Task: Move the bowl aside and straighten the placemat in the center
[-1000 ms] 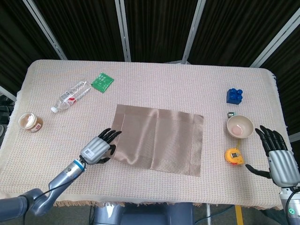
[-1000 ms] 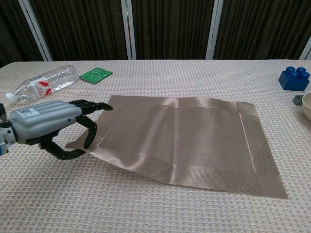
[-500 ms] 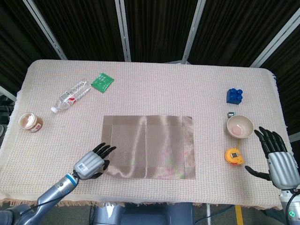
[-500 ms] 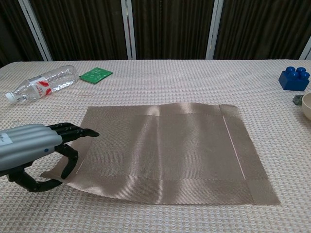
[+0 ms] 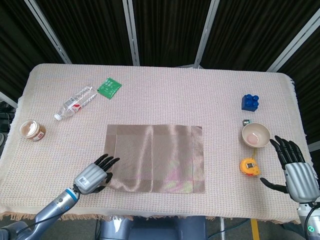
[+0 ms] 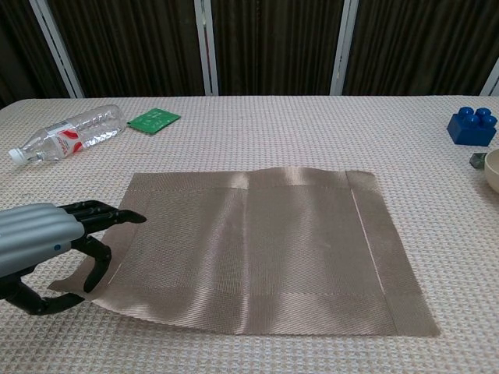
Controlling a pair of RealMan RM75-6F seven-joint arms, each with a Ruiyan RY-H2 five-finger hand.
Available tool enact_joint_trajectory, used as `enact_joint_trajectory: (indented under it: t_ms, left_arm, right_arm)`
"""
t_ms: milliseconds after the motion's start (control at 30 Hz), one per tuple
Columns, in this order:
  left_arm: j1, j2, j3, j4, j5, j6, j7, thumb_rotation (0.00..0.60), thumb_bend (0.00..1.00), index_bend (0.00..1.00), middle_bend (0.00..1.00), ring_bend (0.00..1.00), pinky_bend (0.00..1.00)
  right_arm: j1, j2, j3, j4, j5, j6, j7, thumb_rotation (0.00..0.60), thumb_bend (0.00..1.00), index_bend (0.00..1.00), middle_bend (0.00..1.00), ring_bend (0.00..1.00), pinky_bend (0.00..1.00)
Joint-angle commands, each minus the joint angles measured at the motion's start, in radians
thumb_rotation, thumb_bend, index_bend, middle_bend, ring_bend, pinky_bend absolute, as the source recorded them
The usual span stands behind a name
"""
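Tan woven placemat (image 5: pixel 155 158) lies near the centre of a cloth-covered table (image 5: pixel 165 90), its edges now close to square with the table's sides, though soft ripples run across its middle. At the mat's seven o'clock corner, the left hand (image 5: pixel 93 174) pinches the fabric between thumb and curled fingers; the chest view shows that corner lifted slightly off the cloth. The bowl (image 5: pixel 256 135) sits well apart at three o'clock, between a blue block (image 5: pixel 250 101) and a yellow tape measure (image 5: pixel 249 166), so moving it aside looks done. The right hand (image 5: pixel 294 167) rests at four o'clock, fingers spread, holding nothing. A water bottle (image 5: pixel 75 102), green packet (image 5: pixel 109 87) and small jar (image 5: pixel 33 130) lie toward ten o'clock.

Straightening appears nearly finished. Next, the left hand likely needs to release the corner and perhaps smooth the ripples flat.
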Motion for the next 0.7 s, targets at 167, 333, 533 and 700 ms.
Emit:
enact_joint_trajectory:
  t_ms: [167,333,533,700]
  left_arm:
    - [0.020,0.048,0.006,-0.033,-0.004,0.018,0.018,0.600,0.06,0.00,0.00,0.00,0.00]
    - [0.034,0.127,0.006,-0.092,0.017,0.064,-0.034,0.600,0.04,0.00,0.00,0.00,0.00]
    - [0.084,0.218,-0.032,-0.142,0.030,0.212,-0.133,0.600,0.04,0.00,0.00,0.00,0.00]
    - [0.161,0.227,-0.103,-0.177,-0.049,0.354,-0.029,0.600,0.04,0.00,0.00,0.00,0.00]
  right_arm:
    - [0.000,0.000,-0.001,0.003,0.000,-0.002,0.003,0.600,0.00,0.00,0.00,0.00,0.00]
    - [0.004,-0.005,0.001,0.009,0.012,-0.016,0.007,0.600,0.00,0.00,0.00,0.00,0.00]
    - [0.018,-0.017,0.010,0.029,0.060,-0.060,-0.009,0.600,0.00,0.00,0.00,0.00,0.00]
    - [0.046,-0.030,0.020,0.046,0.109,-0.125,-0.032,0.600,0.00,0.03,0.00,0.00,0.00]
